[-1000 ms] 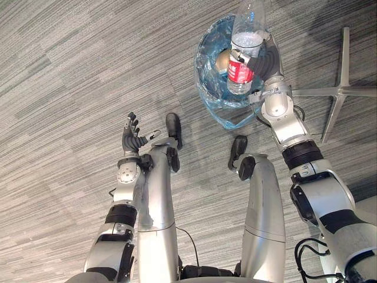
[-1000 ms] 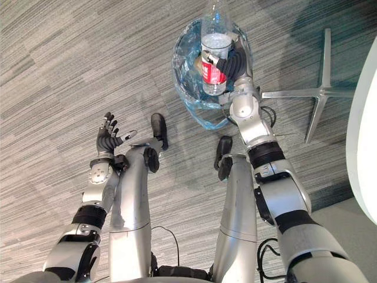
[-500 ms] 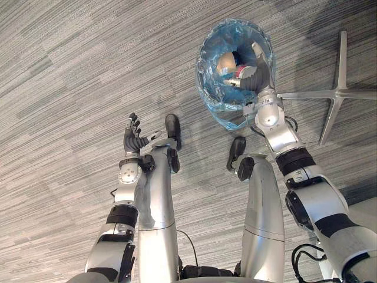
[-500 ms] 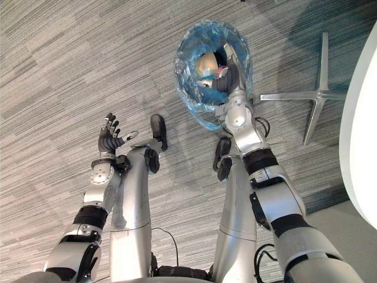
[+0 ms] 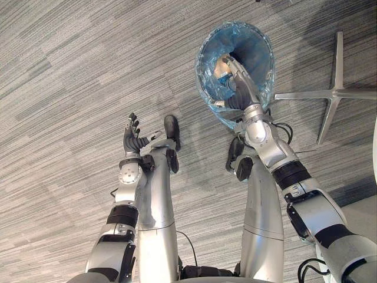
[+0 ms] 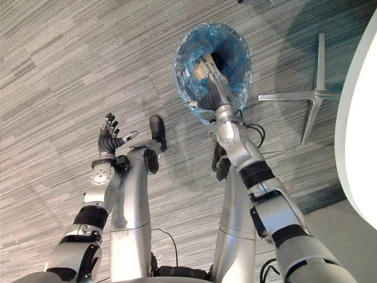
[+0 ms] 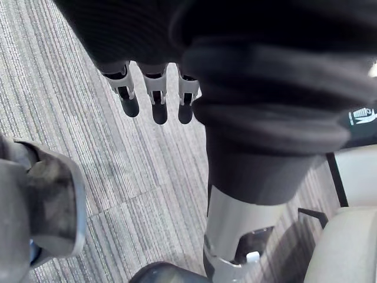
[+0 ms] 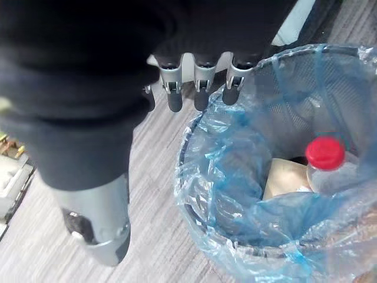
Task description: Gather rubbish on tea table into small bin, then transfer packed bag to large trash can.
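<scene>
Underfoot, grey carpet (image 5: 70,71) with fine pale stripes, all running much the same way. To the robot's right, a silver star-shaped chair base (image 5: 336,93) stands on the carpet, and the curved edge of a white table (image 6: 356,135) shows beyond it. Small bin (image 8: 300,76) stands on the floor ahead, just beside the chair base but not touching it: dark mesh wall, lined with a crinkled translucent blue bag (image 8: 235,165) folded out over the rim. Inside the bag, a clear plastic bottle (image 8: 339,174) with a red cap (image 8: 325,153) rests against a tan, paper-like item (image 8: 288,177); both sit low in the bin, toward its left side. Right hand (image 5: 238,88) reaches over the bin's mouth, fingers (image 8: 197,88) straight and spread loosely, holding nothing. Left hand (image 5: 134,140) is raised at the robot's left, well apart from the bin, palm bare, fingers (image 7: 154,100) extended and relaxed above the carpet.
</scene>
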Tool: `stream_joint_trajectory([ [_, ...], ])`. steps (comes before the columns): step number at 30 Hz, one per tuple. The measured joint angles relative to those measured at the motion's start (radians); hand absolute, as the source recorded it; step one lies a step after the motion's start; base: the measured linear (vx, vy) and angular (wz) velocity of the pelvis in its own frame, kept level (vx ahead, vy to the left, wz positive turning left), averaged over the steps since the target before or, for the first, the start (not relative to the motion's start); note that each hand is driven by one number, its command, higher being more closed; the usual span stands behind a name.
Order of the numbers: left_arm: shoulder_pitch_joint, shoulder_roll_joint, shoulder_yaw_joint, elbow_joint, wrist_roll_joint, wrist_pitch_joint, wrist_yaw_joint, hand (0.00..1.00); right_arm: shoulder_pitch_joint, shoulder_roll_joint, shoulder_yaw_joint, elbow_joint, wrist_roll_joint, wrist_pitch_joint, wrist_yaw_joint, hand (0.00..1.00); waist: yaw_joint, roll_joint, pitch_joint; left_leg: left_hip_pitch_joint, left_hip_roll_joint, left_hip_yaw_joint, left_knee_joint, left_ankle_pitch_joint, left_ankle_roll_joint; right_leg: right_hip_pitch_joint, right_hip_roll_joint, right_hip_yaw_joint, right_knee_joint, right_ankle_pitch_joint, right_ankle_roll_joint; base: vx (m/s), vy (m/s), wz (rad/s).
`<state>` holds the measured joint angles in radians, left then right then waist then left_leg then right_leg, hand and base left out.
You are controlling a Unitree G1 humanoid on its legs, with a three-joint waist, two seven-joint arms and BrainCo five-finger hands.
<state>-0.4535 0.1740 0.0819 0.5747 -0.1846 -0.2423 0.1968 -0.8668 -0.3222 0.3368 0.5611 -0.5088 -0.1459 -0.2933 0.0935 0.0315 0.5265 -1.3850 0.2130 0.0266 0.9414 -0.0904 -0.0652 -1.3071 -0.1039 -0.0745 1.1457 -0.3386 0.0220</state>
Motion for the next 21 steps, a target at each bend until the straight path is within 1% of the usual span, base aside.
stream_joint_trajectory([
  [4, 0.0, -0.001, 0.0, 0.0, 0.001, -0.001, 0.0, 0.0, 0.009, -0.001, 0.051, 0.003, -0.083, -0.001, 0.022, 0.0, -0.001, 0.0, 0.0, 0.004, 0.002, 0.001, -0.014, 0.001, -0.001, 0.004, 0.001, -0.004, -0.015, 0.002, -0.001, 0.0, 0.008, -0.01],
  [6, 0.0, -0.003, 0.0, 0.001, 0.001, -0.001, 0.0, 0.0, 0.011, -0.001, 0.067, 0.008, -0.1, -0.001, 0.037, 0.0, -0.001, 0.0, 0.0, 0.007, 0.001, 0.0, -0.02, 0.004, -0.005, 0.008, 0.001, -0.007, -0.02, 0.005, -0.007, 0.02, 0.008, 0.02],
  [8, 0.0, -0.008, -0.001, 0.003, 0.001, -0.001, -0.001, 0.0, 0.009, 0.001, 0.089, 0.039, -0.127, -0.001, 0.049, 0.0, 0.0, -0.001, 0.0, 0.014, -0.002, 0.002, -0.031, 0.011, -0.008, 0.013, -0.002, -0.008, -0.025, 0.005, -0.008, 0.04, 0.011, 0.06],
  [11, -0.001, -0.01, 0.0, 0.01, 0.001, -0.003, -0.001, 0.0, 0.006, 0.0, 0.101, 0.095, -0.136, 0.001, 0.057, 0.0, -0.001, -0.001, 0.0, 0.019, -0.004, 0.001, -0.044, 0.016, -0.012, 0.016, -0.002, -0.01, -0.03, 0.005, -0.008, 0.04, 0.009, 0.03],
  [17, -0.002, -0.009, 0.001, 0.021, 0.001, -0.008, 0.0, 0.0, -0.004, 0.0, 0.096, 0.194, -0.171, 0.029, 0.057, 0.0, -0.001, -0.001, 0.0, 0.021, -0.006, -0.008, -0.072, 0.034, -0.016, 0.016, -0.003, -0.025, -0.042, 0.01, -0.017, 0.02, 0.004, 0.04],
  [21, -0.009, -0.007, 0.001, 0.038, 0.001, -0.009, 0.0, 0.0, -0.011, -0.001, 0.062, 0.252, -0.183, 0.047, 0.054, 0.0, -0.001, -0.001, 0.0, 0.023, -0.006, -0.013, -0.094, 0.047, -0.019, 0.017, -0.003, -0.037, -0.049, 0.013, -0.022, 0.0, -0.004, 0.06],
])
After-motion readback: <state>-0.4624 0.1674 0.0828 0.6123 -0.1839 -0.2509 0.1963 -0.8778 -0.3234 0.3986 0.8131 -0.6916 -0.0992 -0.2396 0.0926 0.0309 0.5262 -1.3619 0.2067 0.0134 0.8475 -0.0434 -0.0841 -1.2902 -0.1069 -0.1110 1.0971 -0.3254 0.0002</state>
